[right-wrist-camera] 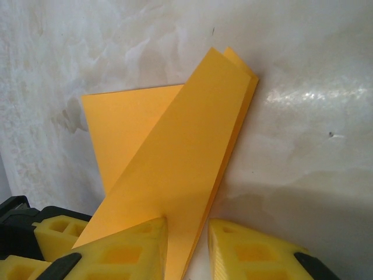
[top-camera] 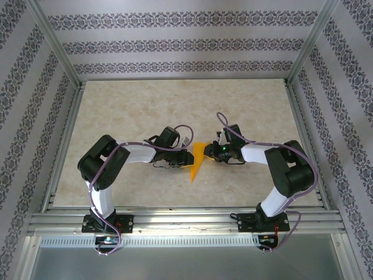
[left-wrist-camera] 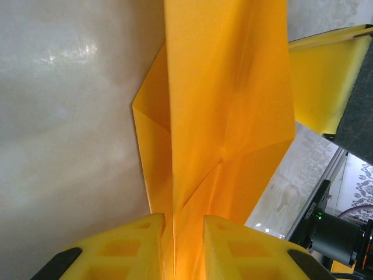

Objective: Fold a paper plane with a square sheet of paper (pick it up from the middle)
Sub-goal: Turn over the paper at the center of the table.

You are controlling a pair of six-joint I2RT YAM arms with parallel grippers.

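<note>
Marbled table (top-camera: 128, 111), patterned walls (top-camera: 175, 44); left hand (left-wrist-camera: 182, 251) and right hand (right-wrist-camera: 187, 251) are part open at the paper plane (top-camera: 198, 158).

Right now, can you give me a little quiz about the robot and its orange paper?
1. True or false: the orange paper is a flat, unfolded square.
2. Where is the paper? A inside a box; B between the left end effector and the right end effector; C under a cup.
3. Fill in: in the left wrist view, the paper runs between two yellow ____.
Key: 1 false, it shows folds; 2 B; 3 fingers.
</note>
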